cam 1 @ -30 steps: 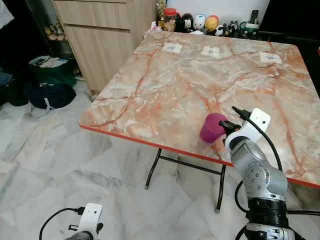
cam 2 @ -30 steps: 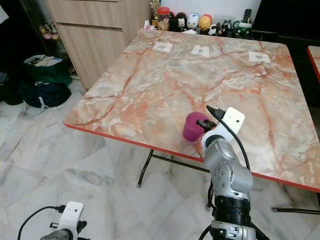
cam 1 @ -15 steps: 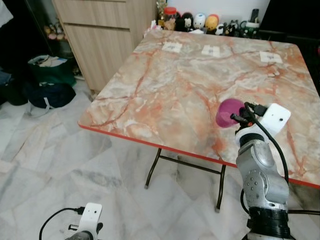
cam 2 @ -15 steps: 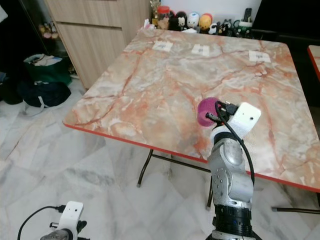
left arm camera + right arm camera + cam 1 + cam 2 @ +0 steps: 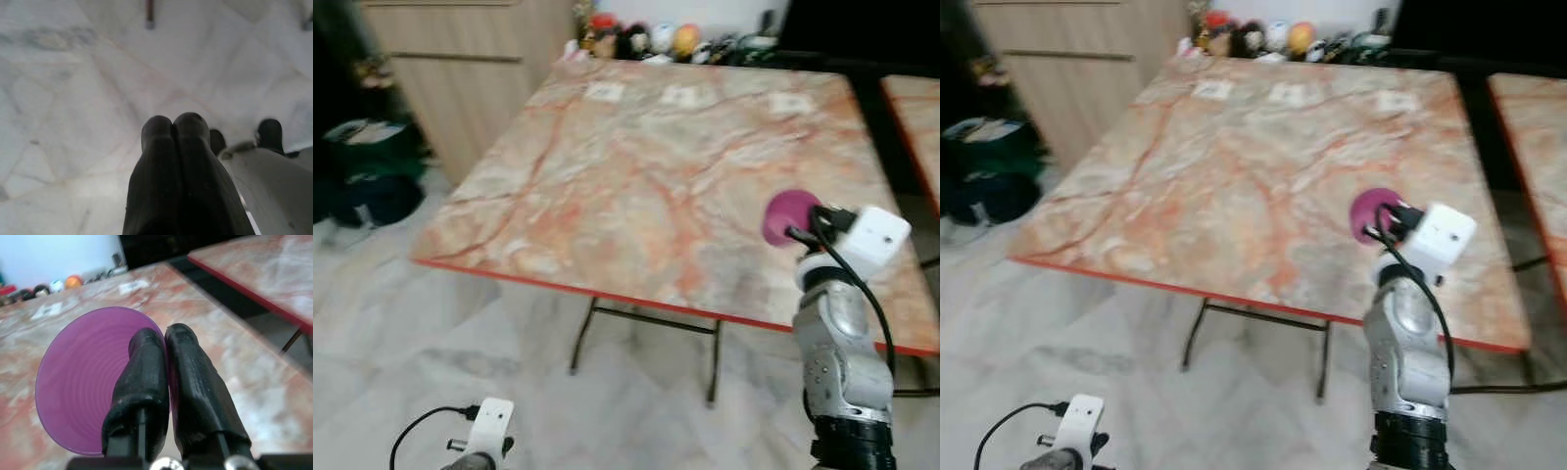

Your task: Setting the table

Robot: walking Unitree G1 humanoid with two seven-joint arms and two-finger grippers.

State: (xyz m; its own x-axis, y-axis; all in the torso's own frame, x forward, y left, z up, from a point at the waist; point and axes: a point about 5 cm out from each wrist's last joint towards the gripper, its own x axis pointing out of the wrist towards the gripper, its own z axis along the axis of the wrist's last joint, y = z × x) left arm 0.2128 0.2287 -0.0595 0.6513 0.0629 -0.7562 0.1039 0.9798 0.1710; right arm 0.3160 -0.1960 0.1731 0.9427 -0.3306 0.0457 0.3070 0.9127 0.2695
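The right gripper [image 5: 164,345] pinches the rim of a purple cup [image 5: 83,382], its 2 fingers [image 5: 142,377] closed on the wall, 1 inside and 1 outside. The right arm [image 5: 837,343] stands raised, holding the cup [image 5: 788,215] above the marble table [image 5: 636,176] near its front right corner. The left gripper [image 5: 172,128] hangs low over the pale marble floor [image 5: 73,98], fingers pressed together. Toys [image 5: 646,39] line the table's far edge; 3 paper slips [image 5: 680,95] lie nearby. A wooden cabinet [image 5: 460,69] stands left, bags [image 5: 362,166] beside it.
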